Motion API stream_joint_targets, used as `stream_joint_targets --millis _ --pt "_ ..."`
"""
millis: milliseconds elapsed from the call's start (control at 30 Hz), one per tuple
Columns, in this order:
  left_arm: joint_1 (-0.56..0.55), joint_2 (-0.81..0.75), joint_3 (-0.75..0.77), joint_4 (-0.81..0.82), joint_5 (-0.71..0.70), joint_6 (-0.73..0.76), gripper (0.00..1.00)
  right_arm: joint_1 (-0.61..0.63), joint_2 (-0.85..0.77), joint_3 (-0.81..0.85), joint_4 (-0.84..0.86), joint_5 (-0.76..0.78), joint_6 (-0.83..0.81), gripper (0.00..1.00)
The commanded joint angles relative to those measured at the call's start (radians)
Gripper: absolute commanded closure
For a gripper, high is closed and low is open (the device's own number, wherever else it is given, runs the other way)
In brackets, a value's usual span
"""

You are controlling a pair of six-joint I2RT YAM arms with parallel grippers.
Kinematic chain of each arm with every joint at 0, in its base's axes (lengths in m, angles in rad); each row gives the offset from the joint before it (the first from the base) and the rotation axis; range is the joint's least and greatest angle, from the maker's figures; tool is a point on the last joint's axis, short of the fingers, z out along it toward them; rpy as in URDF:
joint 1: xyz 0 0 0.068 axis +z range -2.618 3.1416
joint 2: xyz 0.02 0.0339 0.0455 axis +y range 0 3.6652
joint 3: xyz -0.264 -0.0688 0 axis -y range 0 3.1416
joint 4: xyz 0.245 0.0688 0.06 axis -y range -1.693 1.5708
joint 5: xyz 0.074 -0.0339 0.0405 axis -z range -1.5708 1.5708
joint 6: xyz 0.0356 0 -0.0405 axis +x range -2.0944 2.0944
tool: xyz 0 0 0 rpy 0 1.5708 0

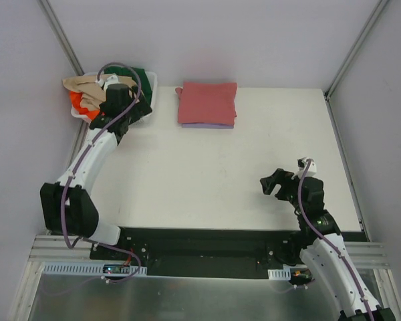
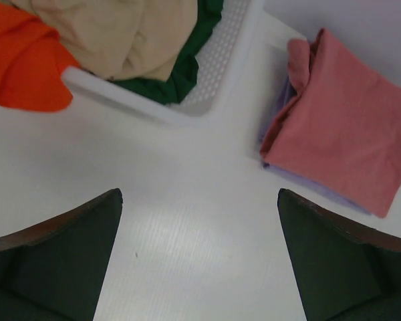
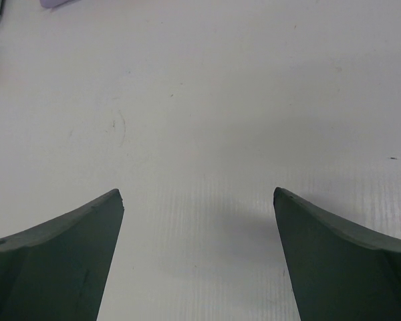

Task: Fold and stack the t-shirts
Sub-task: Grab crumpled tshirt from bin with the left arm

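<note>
The white desk (image 1: 207,174) carried everything. At its far left corner sat the white slotted basket (image 1: 152,87), with three loose shirts heaped in it. The tan-beige shirt (image 1: 80,85) lay crumpled on top and the orange shirt (image 1: 79,104) spilled over the basket's left rim. The dark green shirt (image 1: 144,75) was bunched at the far right under the tan one. None of the three showed a clear long axis.

At the middle of the far edge lay the folded pinkish-red shirt (image 1: 207,101), resting squarely on the folded pale lavender shirt (image 1: 207,125). Only a thin lavender strip showed along the stack's near side. The stack was a flat rectangle, slightly wider than deep, with its long axis running left to right along the desk's far edge.

The left pincer (image 1: 130,110) hung over the basket's near right corner, spread wide and holding nothing. From its wrist camera the heap lay ahead and to the left, past the basket rim (image 2: 220,67). The pinkish-red shirt (image 2: 347,134) lay ahead to the right, set on a diagonal, apart from both fingers (image 2: 67,254).

The right pincer (image 1: 274,182) hung over bare desk at the near right, well apart from every shirt, likewise spread wide and empty.
</note>
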Motion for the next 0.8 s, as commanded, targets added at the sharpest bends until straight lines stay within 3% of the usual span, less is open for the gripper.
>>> stream_joint_targets --millis 0,467,767 --pt "0.046 0.165 0.213 -0.034 -0.183 0.060 0.01 0.004 0.006 0.015 0.043 -0.021 0.009 0.04" --pt "0.171 0.737 0.810 -0.040 -0.275 0.239 0.01 0.004 0.021 0.009 0.046 -0.006 0.006 0.04" --pt "0.185 1.032 1.119 -0.040 -0.370 0.374 0.08 0.004 0.049 0.013 0.044 0.008 0.003 0.04"
